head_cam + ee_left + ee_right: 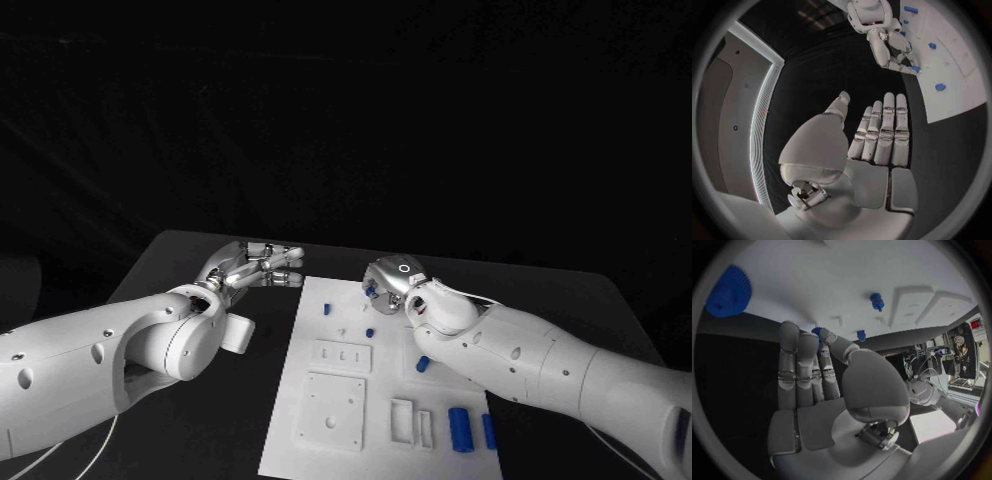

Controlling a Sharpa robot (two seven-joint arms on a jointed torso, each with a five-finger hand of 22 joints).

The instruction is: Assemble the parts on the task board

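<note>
The white task board [378,458] lies in the middle of the table. My right hand [392,283] hovers over its far end; thumb and a finger pinch a small blue part [817,331], which is also at the fingertips [914,69] in the left wrist view. My left hand [260,265] floats off the board's far left corner, fingers straight and together, holding nothing [879,135]. Loose blue parts lie on the board: a small peg [327,308], a stud [369,332], a piece beside my right forearm [423,364] and two long pieces [460,428] near the front right.
The board has a square raised plate [335,410], a slotted block [342,355] and two narrow frames [411,420]. A blue gear [728,290] and an upright blue peg [876,301] stand on the board near my right hand. Dark table surrounds the board.
</note>
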